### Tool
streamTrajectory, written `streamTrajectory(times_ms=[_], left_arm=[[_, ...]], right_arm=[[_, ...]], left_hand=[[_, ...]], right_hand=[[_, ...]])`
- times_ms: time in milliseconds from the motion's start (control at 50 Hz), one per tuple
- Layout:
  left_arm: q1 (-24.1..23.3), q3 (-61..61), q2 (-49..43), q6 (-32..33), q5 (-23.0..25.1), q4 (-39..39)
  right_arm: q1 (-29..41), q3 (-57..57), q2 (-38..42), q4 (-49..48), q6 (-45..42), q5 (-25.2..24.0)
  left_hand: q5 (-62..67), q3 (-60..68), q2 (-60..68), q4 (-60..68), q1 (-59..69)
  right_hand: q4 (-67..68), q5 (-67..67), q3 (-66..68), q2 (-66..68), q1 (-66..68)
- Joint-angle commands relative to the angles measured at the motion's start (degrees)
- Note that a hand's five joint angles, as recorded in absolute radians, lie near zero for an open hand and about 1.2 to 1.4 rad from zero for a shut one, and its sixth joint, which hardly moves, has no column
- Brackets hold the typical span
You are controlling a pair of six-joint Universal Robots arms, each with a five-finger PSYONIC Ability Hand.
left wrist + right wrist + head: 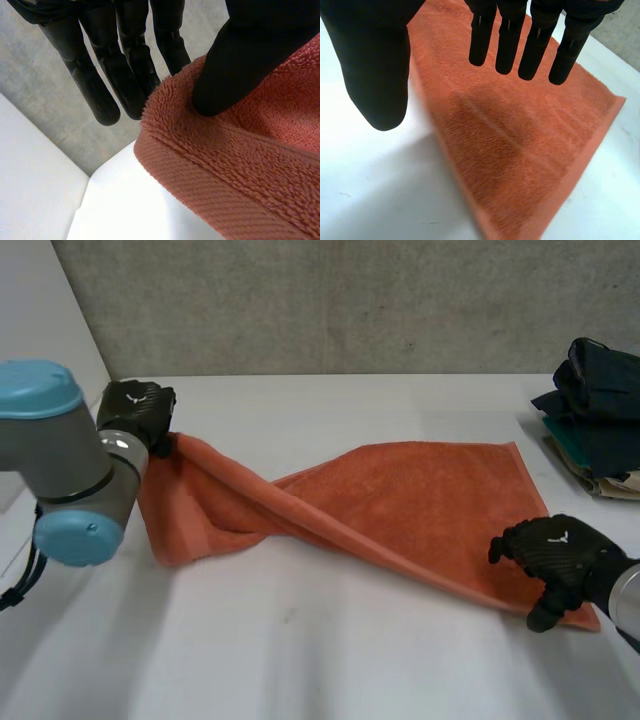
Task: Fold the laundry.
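Observation:
An orange towel lies twisted across the white table, its right part flat and its left end raised. My left hand holds that raised left corner up at the table's back left. In the left wrist view its thumb presses the towel's hem against the straight fingers behind it. My right hand hovers over the towel's near right corner. In the right wrist view its fingers are straight and spread from the thumb, with the towel lying flat below them, untouched.
A stack of dark folded clothes sits at the table's back right edge. A grey wall runs behind the table. My left arm stands at the near left, beside the hanging cloth.

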Motion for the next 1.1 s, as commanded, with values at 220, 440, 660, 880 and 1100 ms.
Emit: streamTrajectory(times_ms=[220, 440, 660, 880, 1100], left_arm=[[-0.3, 4.1, -5.8, -0.2, -2.0, 0.0], [-0.2, 1.6, -5.4, -0.3, -2.0, 0.0], [-0.3, -1.1, -2.5, -0.4, -1.9, 0.0], [-0.3, -4.2, 1.2, -0.7, -2.0, -0.1], [-2.2, -12.2, 16.2, -6.2, -1.5, -1.6]], right_arm=[[0.2, 5.4, 2.8, -14.9, 2.2, 2.1], [-0.1, 4.8, 8.4, -18.1, -0.6, 2.6], [-0.4, 3.5, 12.8, -23.4, -5.5, 3.1], [-0.5, 0.5, 17.0, -29.9, -5.5, 9.0], [-0.3, -5.4, 1.5, -21.2, -5.0, 10.0]], left_hand=[[14.5, 11.4, 11.1, 11.0, 13.8], [14.5, 11.4, 11.1, 11.0, 13.8], [14.5, 11.4, 11.1, 11.0, 13.8], [14.5, 11.4, 11.1, 11.0, 13.8], [14.5, 11.4, 11.1, 11.0, 13.8]], right_hand=[[1.4, 3.1, 1.0, 1.0, 0.3], [5.1, 6.8, 4.7, 4.7, 4.0], [24.8, 26.4, 24.4, 24.4, 23.7], [52.7, 54.3, 52.2, 52.3, 51.6], [52.7, 54.3, 52.2, 52.3, 51.6]])
